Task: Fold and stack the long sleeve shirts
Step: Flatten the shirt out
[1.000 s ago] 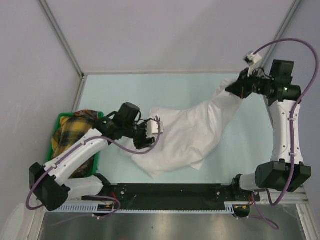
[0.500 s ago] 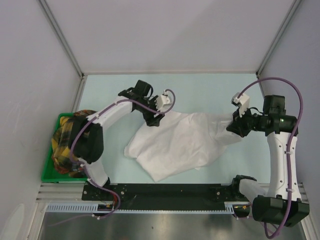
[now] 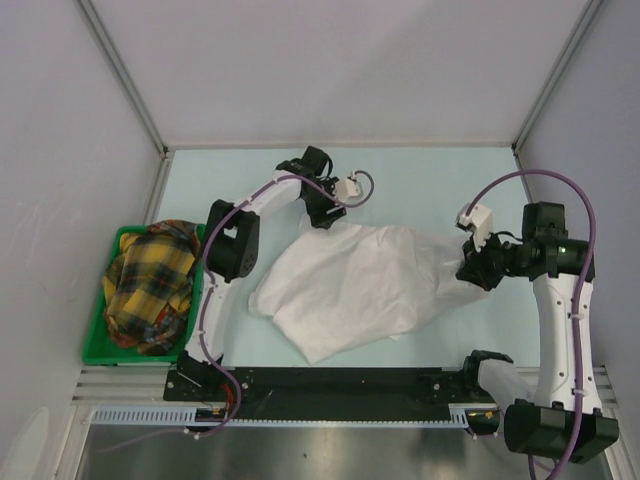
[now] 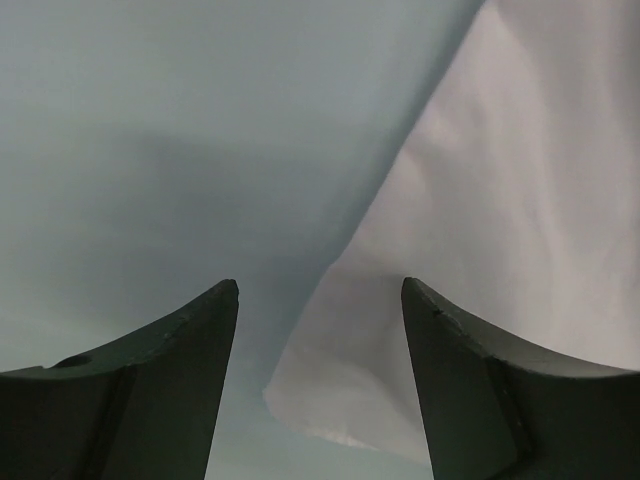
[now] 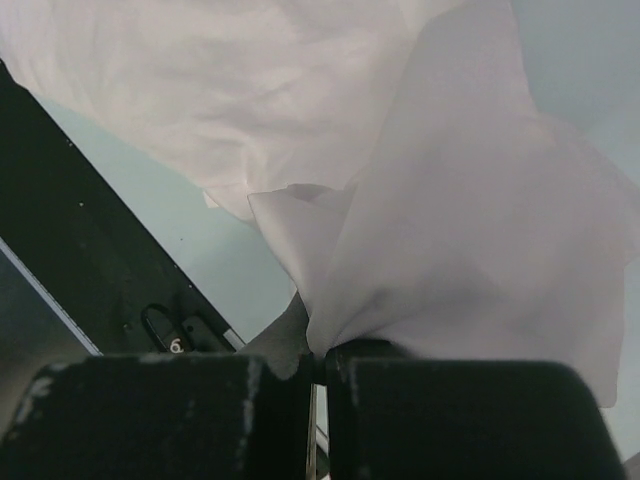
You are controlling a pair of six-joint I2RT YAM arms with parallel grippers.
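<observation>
Pale blue-green table (image 3: pixel 420 180), walled by grey panels, carries one long sleeve shirt (image 3: pixel 350 285) spread loosely across its middle. The shirt is white, wrinkled and not yet folded. It runs from a rumpled near-left corner up toward the right, where it narrows to a gathered end.

That gathered end is pinched in the right gripper (image 3: pixel 470 272), whose jaws are closed tight on the cloth. The right wrist view shows this best: the fabric fans out from the seam where the two dark fingers (image 5: pixel 180 410) meet, one thin layer folded over another. The overhead view only shows the cloth ending at the gripper.

The left gripper (image 3: pixel 322 218) is at the shirt's far edge, near the middle of the table, with its jaws spread wide and nothing between them gripped. In the left wrist view, the shirt's edge and a small corner of it lie below the gap between the fingertips (image 4: pixel 225 300), closer to the right-hand one. Bare table shows under the other. Whether the tips touch the cloth cannot be told.

At the table's left side, well apart from the shirt, a green bin (image 3: pixel 98 300) holds a bundled yellow plaid cloth (image 3: pixel 150 285) that fills it. The black rail (image 3: pixel 340 385) along the near edge shows both from overhead and, in part, in the right wrist view.
</observation>
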